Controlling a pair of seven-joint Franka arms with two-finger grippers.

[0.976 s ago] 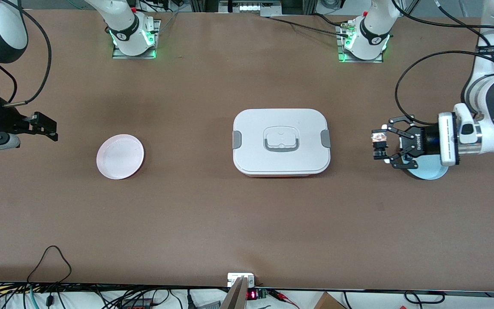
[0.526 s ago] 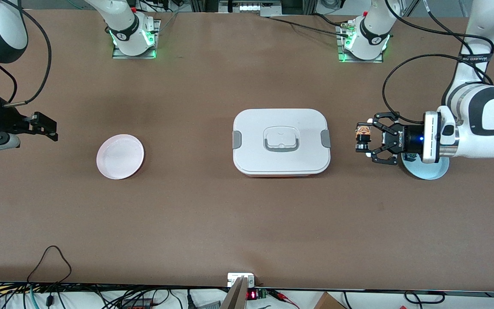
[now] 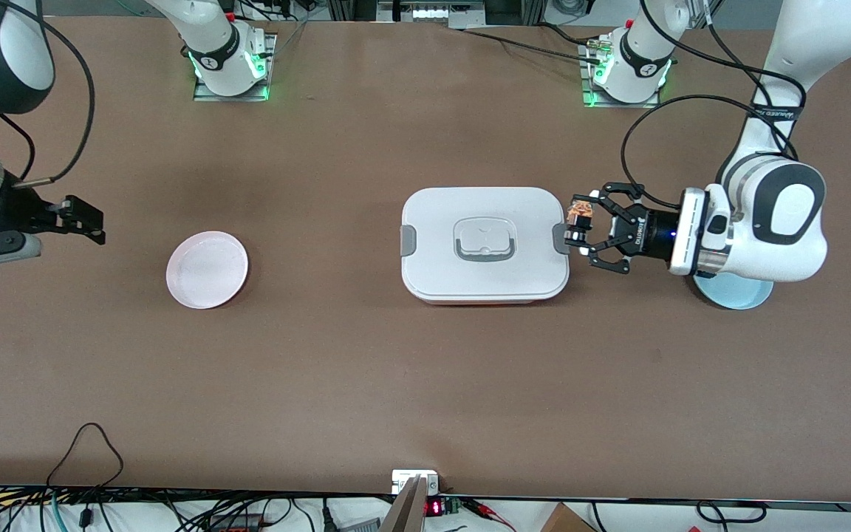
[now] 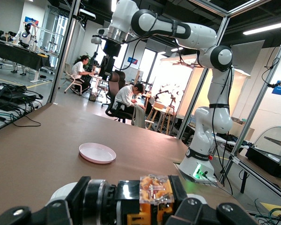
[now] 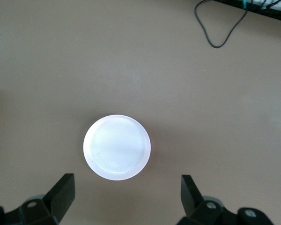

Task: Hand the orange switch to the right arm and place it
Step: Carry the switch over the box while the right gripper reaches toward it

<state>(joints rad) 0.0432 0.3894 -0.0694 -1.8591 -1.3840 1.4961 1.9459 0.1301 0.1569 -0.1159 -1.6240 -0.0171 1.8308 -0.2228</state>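
The orange switch [image 3: 581,213] is a small black part with an orange end. My left gripper [image 3: 580,227] is shut on it, lying level in the air over the end of the white lunch box [image 3: 484,222] that faces the left arm. In the left wrist view the switch [image 4: 152,194] sits clamped between the black fingers [image 4: 196,211]. My right gripper [image 3: 89,222] hangs open and empty above the table at the right arm's end, close to the pink plate [image 3: 207,269]. The right wrist view looks down on that plate [image 5: 116,146] past the spread fingers [image 5: 63,190].
The closed lunch box with grey clips and handle stands mid-table. A pale blue plate [image 3: 737,292] lies under the left arm's wrist. The pink plate [image 4: 97,153] also shows in the left wrist view. Cables run along the table edge nearest the front camera [image 3: 86,451].
The left arm has carried the switch from beside the blue plate toward the table's middle, reaching the lunch box's end. The right gripper has barely shifted and stays open.
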